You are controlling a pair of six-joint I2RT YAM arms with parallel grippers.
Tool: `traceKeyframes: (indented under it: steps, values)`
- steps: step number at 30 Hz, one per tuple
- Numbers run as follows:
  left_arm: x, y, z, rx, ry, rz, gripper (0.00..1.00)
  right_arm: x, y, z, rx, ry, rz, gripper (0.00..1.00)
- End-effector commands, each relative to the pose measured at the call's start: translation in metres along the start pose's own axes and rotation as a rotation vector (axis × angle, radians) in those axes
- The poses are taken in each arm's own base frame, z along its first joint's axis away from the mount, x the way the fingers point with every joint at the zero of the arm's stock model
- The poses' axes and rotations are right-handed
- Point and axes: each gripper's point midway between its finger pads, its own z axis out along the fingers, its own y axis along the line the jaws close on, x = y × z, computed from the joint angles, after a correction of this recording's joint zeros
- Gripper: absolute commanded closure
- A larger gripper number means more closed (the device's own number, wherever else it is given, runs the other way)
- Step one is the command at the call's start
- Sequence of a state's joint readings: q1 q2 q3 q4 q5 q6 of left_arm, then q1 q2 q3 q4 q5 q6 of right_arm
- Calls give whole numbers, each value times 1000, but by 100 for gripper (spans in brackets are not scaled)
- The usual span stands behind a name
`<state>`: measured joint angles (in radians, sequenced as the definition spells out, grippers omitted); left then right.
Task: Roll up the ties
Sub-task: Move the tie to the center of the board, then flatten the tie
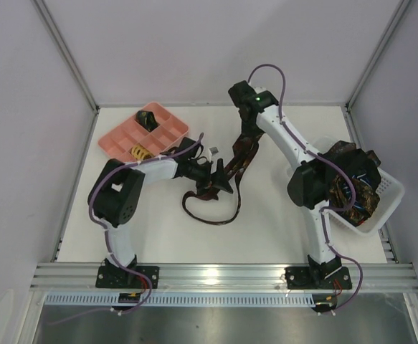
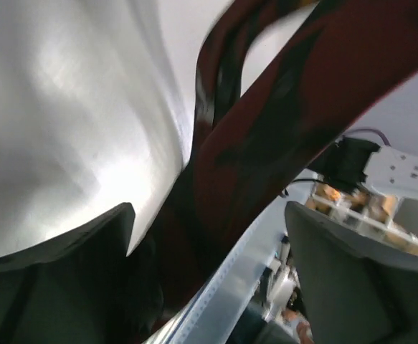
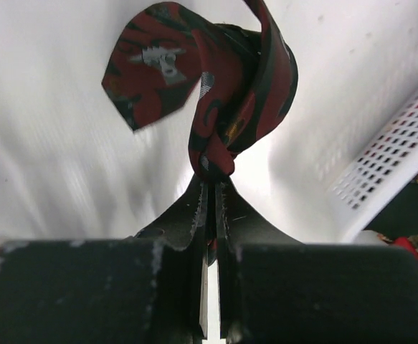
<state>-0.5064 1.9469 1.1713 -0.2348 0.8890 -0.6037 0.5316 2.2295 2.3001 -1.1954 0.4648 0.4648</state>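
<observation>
A dark tie with red patterning [image 1: 231,169] hangs from my right gripper [image 1: 248,135] down to the table, where its narrow end lies in a loop [image 1: 210,213]. In the right wrist view the right gripper [image 3: 212,188] is shut on a bunched fold of the tie [image 3: 241,86]. The tie's pointed wide end with its label [image 3: 151,68] hangs beyond. My left gripper [image 1: 216,179] sits lower on the same tie. In the left wrist view its fingers [image 2: 58,279] stand wide apart, and the tie [image 2: 266,143] runs slantwise between them without being pinched.
A pink compartment tray [image 1: 119,140] stands at the back left. It holds a dark rolled tie [image 1: 150,117] and a yellow patterned one [image 1: 138,153]. A white mesh basket [image 1: 384,197] at the right edge holds several loose ties [image 1: 352,179]. The basket's wall [image 3: 388,158] is close to my right gripper.
</observation>
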Motion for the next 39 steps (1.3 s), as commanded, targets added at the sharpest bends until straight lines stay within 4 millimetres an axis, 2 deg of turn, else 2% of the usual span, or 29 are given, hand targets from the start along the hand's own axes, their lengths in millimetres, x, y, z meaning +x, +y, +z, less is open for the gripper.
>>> traceKeyframes:
  steps: [1, 2, 3, 4, 5, 6, 8, 9, 10, 11, 13, 15, 16, 17, 20, 21, 26, 27, 31, 33, 39]
  values:
    - [-1, -17, -39, -142, -138, 125, 5, -22, -23, -11, 18, -63, 16, 100]
    - [-4, -2, -49, -248, -214, 133, 0, -18, -23, -9, 16, -49, 13, 100]
    - [-3, -19, -73, -278, -300, 176, 0, -12, -24, -5, 15, -29, 10, 100]
    - [-1, -17, -83, -330, -343, 184, 0, -10, -22, -3, 3, -21, 12, 100]
    - [-3, 1, -98, -462, -427, 172, 0, -10, -22, -1, -4, -19, 19, 100]
    - [1, -10, -115, -486, -485, 202, 0, -9, -22, 0, -7, -14, 19, 100]
    - [18, -7, -118, -561, -492, 270, 0, -6, -21, 5, -19, 6, 14, 100]
    - [19, -3, -123, -627, -522, 291, 0, -5, -21, 7, -27, 15, 14, 100]
    - [29, -15, -119, -624, -524, 362, 0, -3, -18, 9, -51, 28, 11, 100]
    - [35, -13, -113, -637, -504, 428, 0, -2, -17, 11, -59, 38, 6, 100]
    - [52, -26, -97, -588, -458, 544, 3, 0, -16, 15, -84, 56, 6, 100]
    - [61, -25, -85, -558, -413, 624, 4, -1, -16, 16, -108, 57, -18, 100]
    - [70, -27, -77, -509, -364, 644, 9, -1, -12, 16, -144, 62, -25, 100]
    - [74, -20, -75, -516, -342, 651, 10, 1, -10, 18, -155, 71, -37, 100]
    - [77, -10, -66, -516, -297, 703, 11, 5, -10, 19, -181, 88, -63, 100]
    - [75, -12, -63, -505, -297, 718, 12, 11, -12, 23, -177, 104, -74, 100]
    - [73, -20, -38, -463, -209, 831, 11, 18, -19, 27, -210, 123, -32, 100]
    - [75, -13, -28, -475, -171, 838, 9, 18, -19, 28, -216, 127, -23, 100]
    - [91, -7, -1, -506, -86, 884, 8, 16, -19, 27, -245, 136, 4, 100]
    - [94, -6, 5, -516, -82, 889, 7, 13, -20, 25, -257, 133, 15, 100]
    - [109, 26, 25, -574, 22, 813, 12, 6, -24, 23, -274, 126, 44, 100]
